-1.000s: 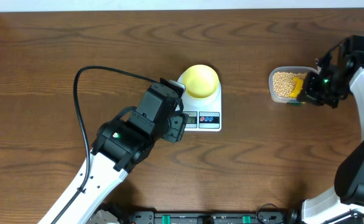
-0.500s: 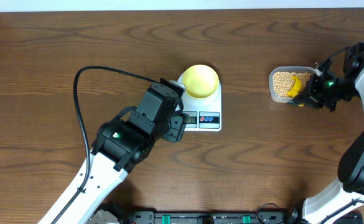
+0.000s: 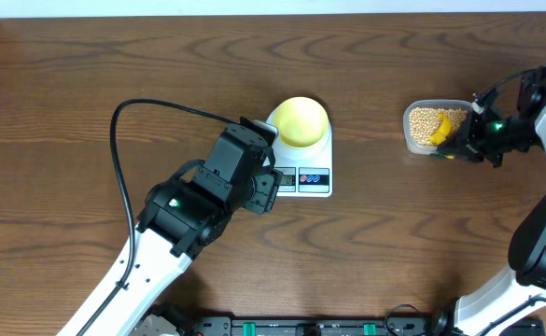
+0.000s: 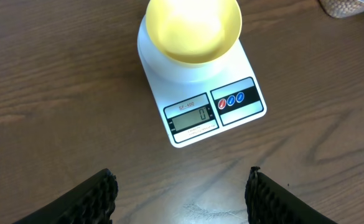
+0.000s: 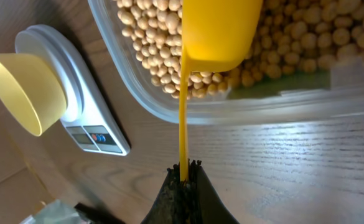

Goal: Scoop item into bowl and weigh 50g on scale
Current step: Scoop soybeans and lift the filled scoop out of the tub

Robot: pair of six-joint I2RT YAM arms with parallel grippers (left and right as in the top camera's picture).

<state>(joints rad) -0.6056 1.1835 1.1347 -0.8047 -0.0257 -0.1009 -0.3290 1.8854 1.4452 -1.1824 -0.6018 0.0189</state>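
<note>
The pale-yellow bowl (image 3: 302, 120) (image 4: 193, 28) (image 5: 23, 93) stands empty on the white scale (image 3: 312, 173) (image 4: 216, 109) (image 5: 85, 118) at mid-table. Tan beans (image 3: 425, 123) (image 5: 150, 59) fill a clear tub (image 3: 411, 140) (image 5: 244, 106) at the right. My right gripper (image 3: 464, 145) (image 5: 183, 171) is shut on the handle of a yellow scoop (image 3: 442, 130) (image 5: 216, 34), whose cup lies among the beans. My left gripper (image 3: 271, 182) (image 4: 180, 193) hangs open over bare wood just in front of the scale, its fingers (image 4: 94, 196) holding nothing.
A black cable (image 3: 137, 107) loops over the table left of the scale. The left arm's body (image 3: 198, 201) covers the table's front left. The table's far edge runs along the top of the overhead view.
The right gripper has tilted, and the scoop's cup has turned further into the beans. The left arm, bowl and scale have not moved.
</note>
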